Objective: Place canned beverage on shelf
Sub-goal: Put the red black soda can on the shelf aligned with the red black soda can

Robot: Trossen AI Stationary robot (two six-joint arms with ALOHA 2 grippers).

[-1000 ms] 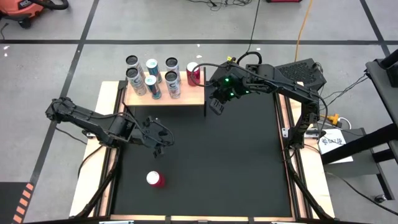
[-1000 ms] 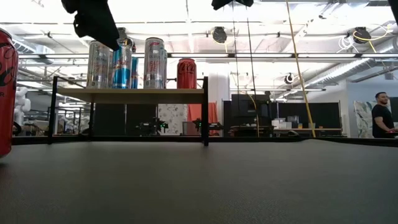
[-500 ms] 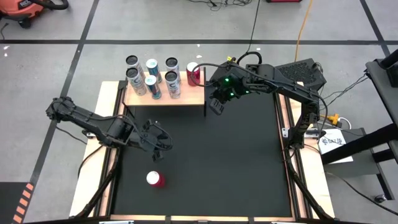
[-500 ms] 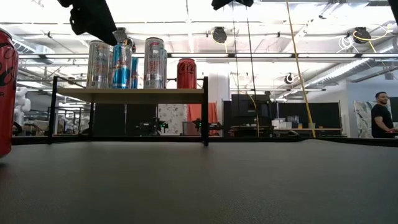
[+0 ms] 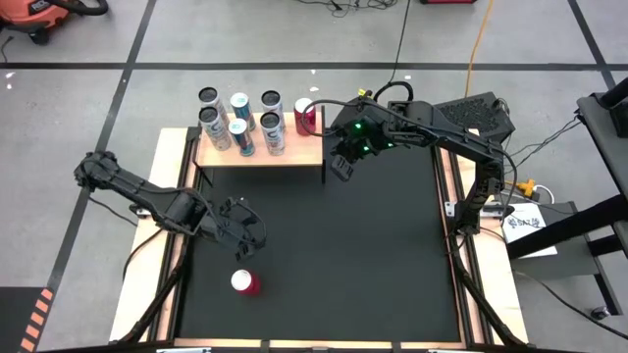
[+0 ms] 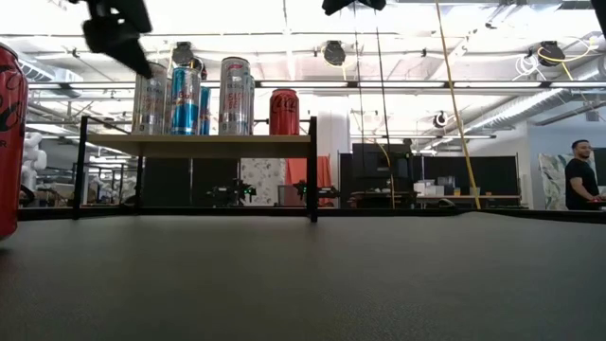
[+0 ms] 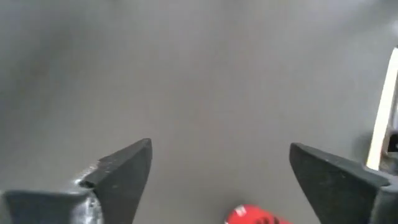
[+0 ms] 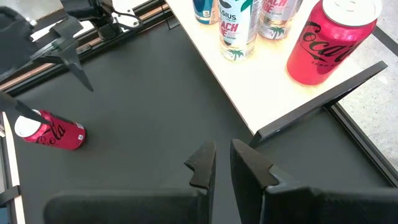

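High view: left gripper (image 5: 247,242) in lower left quarter of frame, fingers spread wide, hanging above black table (image 5: 373,255). Red can (image 5: 243,282) just below it in frame, standing apart, nothing touching it. White top seen almost end-on, so long axis reads as upright. Left arm stretched in from left edge, wrist bent down toward can. Right gripper (image 5: 342,167) parked at upper centre, beside right end of shelf (image 5: 304,150); far from red can, so left arm clearly nearer. Shelf at upper left of frame, already holding six tall cans plus one red can at right end.

Low view: red can (image 6: 8,142) cut off at far left edge, upright on table. Dark left gripper (image 6: 115,28) at top left, above can level. Shelf (image 6: 199,144) centre left.

Left wrist view: two dark fingertips (image 7: 127,168) set well apart; sliver of red can (image 7: 252,215) at bottom edge between them, closer to right-hand one. Judgement: small advance and drop needed to straddle can.

Right wrist view: fingers (image 8: 202,163) pressed nearly together, holding nothing. Red can (image 8: 50,130) at left of frame, left gripper (image 8: 62,46) just above it at upper left.
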